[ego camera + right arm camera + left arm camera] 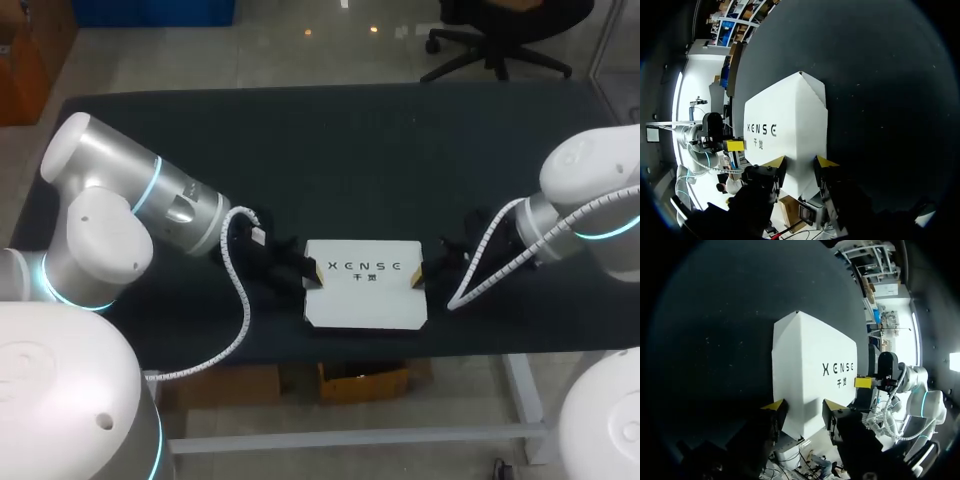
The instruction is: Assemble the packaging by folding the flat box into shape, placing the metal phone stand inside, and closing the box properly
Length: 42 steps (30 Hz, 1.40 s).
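Note:
A white, flat-topped box (365, 295) with dark print on its lid lies closed near the table's front edge. My left gripper (311, 270) is at its left end and my right gripper (419, 276) at its right end. In the left wrist view the open left gripper (803, 407) has its yellow tips spread over the near end of the box (810, 365), and my other arm's yellow tip (863, 382) shows at the far end. The right gripper (801, 162) stands open in the same way over its end of the box (790, 120). No phone stand is visible.
The dark table (350, 160) stretches wide behind the box and to both sides. Its front edge runs just below the box. Both arms' white cables hang beside the grippers.

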Motion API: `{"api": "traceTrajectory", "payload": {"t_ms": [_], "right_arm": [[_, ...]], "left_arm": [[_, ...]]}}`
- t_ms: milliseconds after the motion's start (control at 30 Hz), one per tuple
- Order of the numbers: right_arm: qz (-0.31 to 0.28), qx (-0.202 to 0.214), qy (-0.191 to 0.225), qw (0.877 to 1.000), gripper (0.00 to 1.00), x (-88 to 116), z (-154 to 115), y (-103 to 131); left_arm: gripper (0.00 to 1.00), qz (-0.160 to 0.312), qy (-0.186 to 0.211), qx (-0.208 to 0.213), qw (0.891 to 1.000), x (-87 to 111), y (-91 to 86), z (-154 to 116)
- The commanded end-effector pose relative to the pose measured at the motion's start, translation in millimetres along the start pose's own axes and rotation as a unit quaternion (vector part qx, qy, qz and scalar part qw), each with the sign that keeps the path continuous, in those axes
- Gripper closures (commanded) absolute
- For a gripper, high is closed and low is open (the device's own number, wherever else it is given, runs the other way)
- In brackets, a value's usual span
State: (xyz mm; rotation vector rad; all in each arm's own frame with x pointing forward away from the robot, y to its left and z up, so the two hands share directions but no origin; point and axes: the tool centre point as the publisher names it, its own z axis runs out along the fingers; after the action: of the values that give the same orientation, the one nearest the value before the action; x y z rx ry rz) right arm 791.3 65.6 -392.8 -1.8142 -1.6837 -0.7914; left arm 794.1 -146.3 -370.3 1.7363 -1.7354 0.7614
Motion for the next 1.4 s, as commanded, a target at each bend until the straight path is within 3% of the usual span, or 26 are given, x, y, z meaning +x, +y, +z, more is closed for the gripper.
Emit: {"api": "traceTrajectory", "payload": {"t_ms": [33,400,733,1400], "right_arm": [[-0.002,0.002,0.020,1.000,0.65,1.7,5.1,0.0],[-0.003,0.005,0.024,1.000,0.65,6.0,4.1,2.8],[-0.005,0.008,0.025,1.000,0.65,10.3,2.7,6.1],[0.009,0.017,0.020,1.000,0.66,2.2,7.2,9.4]], "left_arm": [[0.53,0.003,0.011,-0.001,1.000,4.5,-1.0,8.2],[0.53,-0.010,0.021,-0.022,1.000,6.4,-1.2,8.1],[0.52,-0.018,-0.010,-0.038,0.999,7.3,0.0,11.1],[0.52,-0.010,-0.036,-0.023,0.999,-6.7,5.6,8.8]]}}
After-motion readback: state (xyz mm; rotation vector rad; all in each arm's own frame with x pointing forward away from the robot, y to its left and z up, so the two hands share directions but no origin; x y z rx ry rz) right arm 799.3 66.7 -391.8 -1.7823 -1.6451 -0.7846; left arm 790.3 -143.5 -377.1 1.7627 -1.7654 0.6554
